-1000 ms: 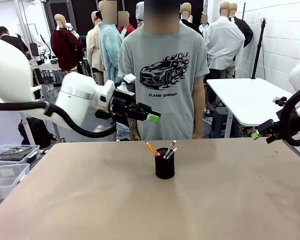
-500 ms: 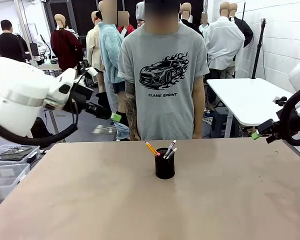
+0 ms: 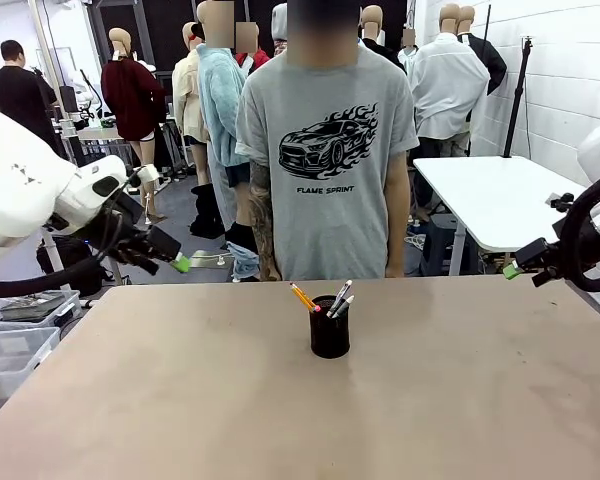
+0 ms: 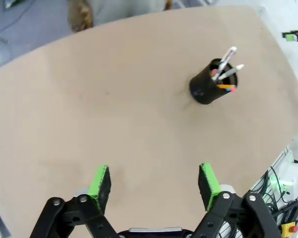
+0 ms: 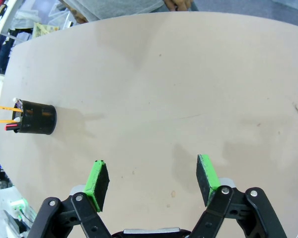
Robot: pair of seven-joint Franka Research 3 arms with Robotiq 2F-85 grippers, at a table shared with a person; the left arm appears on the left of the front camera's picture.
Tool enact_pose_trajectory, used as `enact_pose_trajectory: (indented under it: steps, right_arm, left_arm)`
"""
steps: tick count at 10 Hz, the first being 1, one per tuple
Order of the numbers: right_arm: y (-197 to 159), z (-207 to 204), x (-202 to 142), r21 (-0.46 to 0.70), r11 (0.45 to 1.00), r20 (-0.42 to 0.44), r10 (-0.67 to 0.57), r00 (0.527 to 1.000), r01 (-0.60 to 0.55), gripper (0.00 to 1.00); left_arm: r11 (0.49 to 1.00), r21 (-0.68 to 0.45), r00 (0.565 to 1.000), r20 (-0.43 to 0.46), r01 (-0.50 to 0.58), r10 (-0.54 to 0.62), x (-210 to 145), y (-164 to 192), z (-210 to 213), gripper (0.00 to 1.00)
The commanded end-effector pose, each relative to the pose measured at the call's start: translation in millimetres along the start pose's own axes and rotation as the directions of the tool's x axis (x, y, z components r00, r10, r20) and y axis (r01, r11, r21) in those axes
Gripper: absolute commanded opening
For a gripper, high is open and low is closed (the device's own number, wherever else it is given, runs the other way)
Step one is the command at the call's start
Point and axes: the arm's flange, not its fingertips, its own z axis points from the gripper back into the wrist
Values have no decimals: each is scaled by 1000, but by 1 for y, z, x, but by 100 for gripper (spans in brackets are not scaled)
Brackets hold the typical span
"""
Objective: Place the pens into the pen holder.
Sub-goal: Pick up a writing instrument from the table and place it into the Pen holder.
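Observation:
The black mesh pen holder [image 3: 329, 328] stands upright near the table's middle, toward the far edge. In it lean the silver-white pen [image 3: 341, 295], the dark pen [image 3: 343, 305] and the yellow-orange pencil [image 3: 301, 296]. The left wrist view has the pen holder [image 4: 207, 84] at upper right, the pens [image 4: 225, 69] sticking out. The right wrist view has the pen holder [image 5: 35, 118] at far left. My left gripper [image 3: 180, 263] hangs open and empty above the table's far left corner. My right gripper [image 3: 511, 270] is open and empty above the table's right part. Both green pads [image 4: 100, 180] [image 5: 97, 179] stand wide apart.
A person in a grey printed T-shirt [image 3: 328, 150] stands at the far edge, just behind the holder. Clear plastic bins [image 3: 15, 330] sit off the left side. A white table [image 3: 495, 195] stands at back right. The tan tabletop [image 3: 300, 400] lies bare around the holder.
My left arm has drawn back to the left and lower, from above the holder's left to the far left corner. The right arm and the holder with its pens stayed still.

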Motion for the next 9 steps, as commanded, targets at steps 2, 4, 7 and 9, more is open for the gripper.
enact_pose_trajectory:
  steps: [2, 4, 7, 9]
  right_arm:
    - [-1, 0, -1, -1, 1000, -1, 17, 1000, -17, 88]
    - [-1, 0, -1, -1, 1000, -1, 17, 1000, -17, 88]
    - [-1, 0, -1, -1, 1000, -1, 17, 1000, -17, 88]
    - [-1, 0, -1, -1, 1000, -1, 17, 1000, -17, 88]
  left_arm:
    - [1000, 0, 1000, 0, 0, 0, 0, 0, 0, 100]
    - [1000, 0, 1000, 0, 0, 0, 0, 0, 0, 100]
    - [1000, 0, 1000, 0, 0, 0, 0, 0, 0, 100]
    - [1000, 0, 1000, 0, 0, 0, 0, 0, 0, 100]
